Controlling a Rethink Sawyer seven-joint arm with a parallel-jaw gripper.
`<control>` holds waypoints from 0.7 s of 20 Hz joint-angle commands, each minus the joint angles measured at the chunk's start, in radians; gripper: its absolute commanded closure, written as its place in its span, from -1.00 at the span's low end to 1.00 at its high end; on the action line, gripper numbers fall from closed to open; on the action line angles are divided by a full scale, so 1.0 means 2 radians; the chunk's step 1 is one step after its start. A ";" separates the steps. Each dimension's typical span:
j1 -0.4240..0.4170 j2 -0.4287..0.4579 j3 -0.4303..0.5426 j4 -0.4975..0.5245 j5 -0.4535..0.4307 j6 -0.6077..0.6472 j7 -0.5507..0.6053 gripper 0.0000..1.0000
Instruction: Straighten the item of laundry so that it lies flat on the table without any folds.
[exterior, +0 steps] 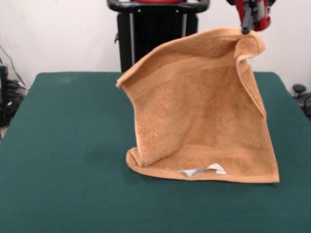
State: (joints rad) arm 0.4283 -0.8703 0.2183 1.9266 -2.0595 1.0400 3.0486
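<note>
The orange-tan terry towel (pixel 199 111) hangs from its upper right corner, lifted high above the dark green table (pixel 63 145). My gripper (pixel 249 30) is at the top right edge of the front view and is shut on that corner. The towel's lower hem rests on the table, with a small white care tag (pixel 201 170) showing at it. The lower left corner is curled under. The upper left corner sticks out free in the air, and the woven border band runs below the top hem.
The robot's black pedestal (pixel 155 34) stands behind the table at the far side. Cables and dark equipment (pixel 7 92) lie off the table's left edge. A dark object (pixel 301 94) sits off the right edge.
</note>
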 commanded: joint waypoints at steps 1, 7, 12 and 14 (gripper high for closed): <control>0.029 0.029 0.027 0.035 0.008 0.055 0.204 1.00; 0.038 0.041 0.039 0.038 -0.016 0.044 0.250 1.00; 0.045 0.050 0.035 0.039 -0.024 0.051 0.280 1.00; 0.047 0.053 0.032 0.038 -0.022 0.055 0.288 1.00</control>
State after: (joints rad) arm 0.4921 -0.7961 0.2186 1.9386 -2.0603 1.0592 3.2403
